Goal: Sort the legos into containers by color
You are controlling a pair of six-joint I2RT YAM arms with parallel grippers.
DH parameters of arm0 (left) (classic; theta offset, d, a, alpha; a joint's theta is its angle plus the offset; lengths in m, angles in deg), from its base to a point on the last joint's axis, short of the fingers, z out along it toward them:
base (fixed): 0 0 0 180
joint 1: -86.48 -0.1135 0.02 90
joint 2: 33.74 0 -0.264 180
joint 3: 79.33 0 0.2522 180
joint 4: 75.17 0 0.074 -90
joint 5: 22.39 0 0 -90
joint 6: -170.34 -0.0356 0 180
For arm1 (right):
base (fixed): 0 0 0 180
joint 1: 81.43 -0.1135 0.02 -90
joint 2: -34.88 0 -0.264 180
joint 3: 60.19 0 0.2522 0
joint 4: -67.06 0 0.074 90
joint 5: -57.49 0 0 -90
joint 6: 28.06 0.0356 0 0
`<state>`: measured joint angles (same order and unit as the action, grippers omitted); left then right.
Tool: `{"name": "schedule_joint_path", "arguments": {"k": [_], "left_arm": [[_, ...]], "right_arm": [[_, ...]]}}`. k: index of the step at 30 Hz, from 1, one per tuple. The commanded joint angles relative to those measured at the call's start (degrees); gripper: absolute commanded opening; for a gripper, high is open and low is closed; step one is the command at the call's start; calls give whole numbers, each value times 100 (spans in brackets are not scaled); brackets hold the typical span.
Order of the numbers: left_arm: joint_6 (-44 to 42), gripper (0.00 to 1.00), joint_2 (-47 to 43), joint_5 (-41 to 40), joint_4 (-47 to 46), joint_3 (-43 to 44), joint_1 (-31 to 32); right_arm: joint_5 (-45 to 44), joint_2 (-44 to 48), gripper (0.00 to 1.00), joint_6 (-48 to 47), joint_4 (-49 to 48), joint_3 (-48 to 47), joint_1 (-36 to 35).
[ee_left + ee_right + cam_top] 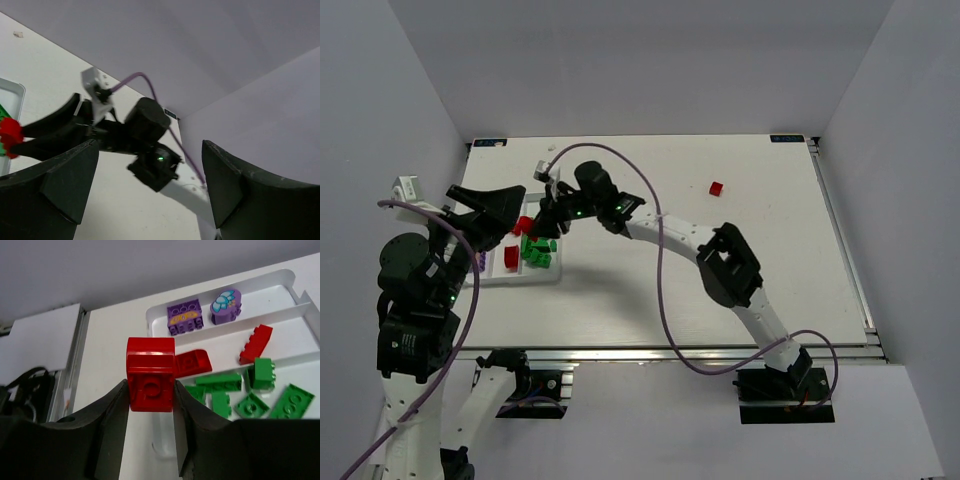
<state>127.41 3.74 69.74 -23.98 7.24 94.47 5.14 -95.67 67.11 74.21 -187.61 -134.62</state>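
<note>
My right gripper (150, 390) is shut on a red brick (150, 374) and holds it above the near edge of the white tray (280, 276). In the tray, the far compartment holds a purple brick (184, 316) and a rounded purple piece (226, 306). The middle one holds two red bricks (256, 343). The near one holds several green bricks (220, 382). In the top view the held brick (523, 225) hangs over the tray (520, 280). My left gripper (505, 218) is open and empty beside it, raised above the tray's left part.
One red brick (716, 188) lies alone on the table at the back right. The right arm (730, 265) stretches diagonally across the table's middle with a purple cable looping over it. The two grippers are close together over the tray.
</note>
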Motion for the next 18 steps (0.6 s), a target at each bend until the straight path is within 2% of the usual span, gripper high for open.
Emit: {"name": "schedule_joint_path", "arguments": {"k": [1, 7, 8, 10, 13, 18], "left_arm": [[153, 93, -82, -81, 177, 66, -17], [224, 93, -249, -134, 335, 66, -25], [224, 93, -275, -134, 361, 66, -17], [224, 93, -320, -134, 458, 57, -17], [259, 93, -355, -134, 537, 31, -17], [285, 93, -355, -134, 546, -48, -25]], "right_arm": [[-837, -461, 0, 880, -1341, -629, -305], [-2278, -1534, 1, 723, -1711, -1850, -683], [-2584, -1588, 6, 688, -1868, -1826, -719], [-2780, -1763, 8, 600, -2255, -1799, -789], [-3000, -2132, 10, 520, -2204, -2254, -851], [-3211, -2353, 11, 433, -2415, -2265, -912]]}}
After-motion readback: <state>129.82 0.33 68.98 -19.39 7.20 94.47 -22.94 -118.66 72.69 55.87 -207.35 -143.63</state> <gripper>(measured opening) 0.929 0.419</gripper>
